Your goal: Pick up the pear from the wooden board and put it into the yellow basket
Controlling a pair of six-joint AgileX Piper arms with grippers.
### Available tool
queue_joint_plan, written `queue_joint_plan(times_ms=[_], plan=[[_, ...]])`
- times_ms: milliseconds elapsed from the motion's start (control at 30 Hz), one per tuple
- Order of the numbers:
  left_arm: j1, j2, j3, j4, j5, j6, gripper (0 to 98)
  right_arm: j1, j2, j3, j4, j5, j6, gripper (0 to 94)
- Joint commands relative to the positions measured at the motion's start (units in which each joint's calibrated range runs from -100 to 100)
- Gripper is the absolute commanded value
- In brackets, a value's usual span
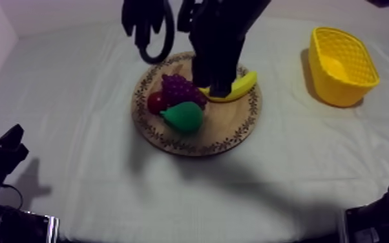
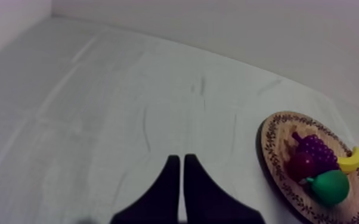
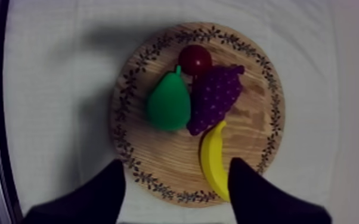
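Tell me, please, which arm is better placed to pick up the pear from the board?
Probably the right: the right jaws stand open above the wooden board, with the pear just ahead. The left jaws lie shut over the cloth, off beside the board.

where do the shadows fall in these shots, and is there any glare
Top view: a broad shadow darkens the cloth in front of the wooden board; the yellow basket shades the cloth on its board side. Right wrist view: shadow on the cloth beside the board, near the small red fruit. Left wrist view: even light, no glare.
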Motion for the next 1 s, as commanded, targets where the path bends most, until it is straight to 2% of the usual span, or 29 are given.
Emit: queue_joint_plan(times_ms=[0,133,300,967], plan=[[0.0,0.0,0.0,-0.03,0.0,0.0,0.1,-0.3,0.7,0.6,0.2,-0.3,-0.5,61.9],[0.0,0.0,0.0,-0.03,0.0,0.0,0.1,-0.7,3.0,1.0,0.4,-1.4,-2.0,68.5],[0.0,0.0,0.0,-0.03,0.0,0.0,0.1,-0.6,6.7,1.4,0.4,-3.2,-3.3,72.2],[0.0,0.0,0.0,-0.03,0.0,0.0,0.1,0.7,22.5,-1.0,0.8,-8.7,-4.9,71.8]])
